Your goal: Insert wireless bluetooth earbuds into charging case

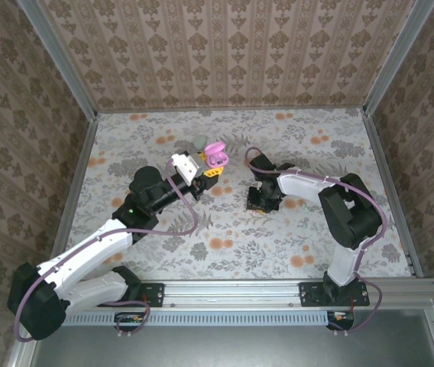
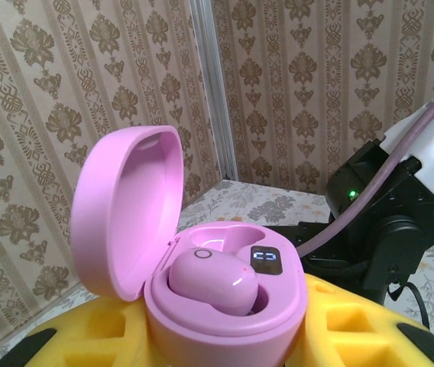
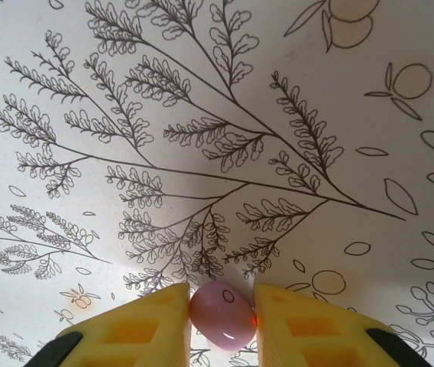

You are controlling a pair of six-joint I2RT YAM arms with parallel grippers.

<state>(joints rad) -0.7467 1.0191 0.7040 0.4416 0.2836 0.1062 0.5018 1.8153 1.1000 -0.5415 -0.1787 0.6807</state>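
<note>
The pink charging case [image 2: 225, 317] stands with its lid [image 2: 125, 206] swung open, and my left gripper [image 2: 225, 348] is shut on its base between yellow fingers [image 2: 354, 329]. One pink earbud [image 2: 213, 281] sits in a well of the case, beside a small lit display [image 2: 267, 261]. From above, the case [image 1: 215, 155] is held over the table's middle back. My right gripper [image 3: 221, 325] is down at the tablecloth, shut on a second pink earbud [image 3: 221, 313] pinched between its yellow fingers [image 3: 148, 329]. In the top view that gripper [image 1: 259, 202] is to the right of the case.
A greyish-green case [image 1: 201, 141] lies just behind the pink one. The floral tablecloth [image 1: 278, 245] is bounded by patterned walls on three sides and a metal rail [image 1: 232, 290] at the near edge. The right arm's dark body [image 2: 385, 222] stands close beyond the held case.
</note>
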